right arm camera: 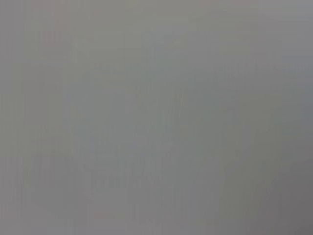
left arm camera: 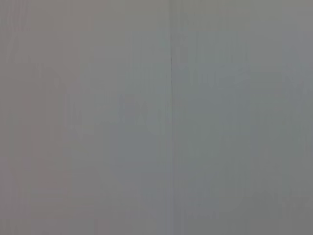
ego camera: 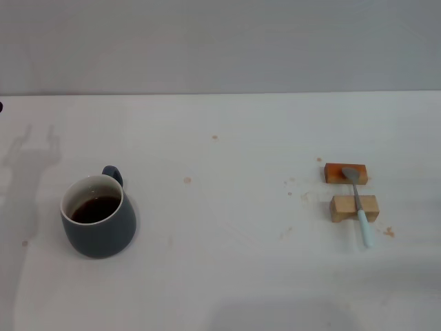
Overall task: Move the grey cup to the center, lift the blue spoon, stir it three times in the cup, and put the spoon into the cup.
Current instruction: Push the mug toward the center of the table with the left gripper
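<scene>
The grey cup (ego camera: 98,217) stands upright at the left of the white table (ego camera: 227,276), its small handle turned to the far side, with dark brown liquid inside. The blue spoon (ego camera: 359,204) lies at the right across two small wooden blocks (ego camera: 353,207), its silver bowl on the far, orange-stained block (ego camera: 334,172) and its pale blue handle pointing toward me. Neither gripper shows in any view. Both wrist views show only a plain grey surface.
Small brownish stains and crumbs dot the table around the blocks and near the middle (ego camera: 187,180). A grey wall stands behind the table's far edge. A faint shadow falls on the table at the far left.
</scene>
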`<state>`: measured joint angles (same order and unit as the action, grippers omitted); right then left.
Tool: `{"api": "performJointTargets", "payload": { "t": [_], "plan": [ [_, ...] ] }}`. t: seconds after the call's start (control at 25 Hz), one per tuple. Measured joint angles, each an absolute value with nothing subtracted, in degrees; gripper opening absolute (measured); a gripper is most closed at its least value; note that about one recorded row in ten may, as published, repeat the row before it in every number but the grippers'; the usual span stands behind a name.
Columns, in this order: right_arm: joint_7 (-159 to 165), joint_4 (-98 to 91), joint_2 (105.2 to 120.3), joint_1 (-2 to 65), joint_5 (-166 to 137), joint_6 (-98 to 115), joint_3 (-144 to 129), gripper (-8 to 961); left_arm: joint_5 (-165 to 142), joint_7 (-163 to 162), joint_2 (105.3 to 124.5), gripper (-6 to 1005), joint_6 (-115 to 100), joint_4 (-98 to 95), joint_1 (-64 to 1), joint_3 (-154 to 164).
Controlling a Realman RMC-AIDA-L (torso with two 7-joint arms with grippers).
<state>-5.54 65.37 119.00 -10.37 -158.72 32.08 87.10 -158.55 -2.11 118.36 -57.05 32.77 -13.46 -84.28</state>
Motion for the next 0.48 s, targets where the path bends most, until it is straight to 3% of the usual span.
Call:
{"api": "performJointTargets", "payload": {
  "t": [0.48],
  "plan": [
    [-5.5,65.7,119.0,-10.5,-158.7,32.1,86.5,739,-158.4,-1.3,118.6,219,-58.9,30.8,-13.0,-86.0]
  ]
}}
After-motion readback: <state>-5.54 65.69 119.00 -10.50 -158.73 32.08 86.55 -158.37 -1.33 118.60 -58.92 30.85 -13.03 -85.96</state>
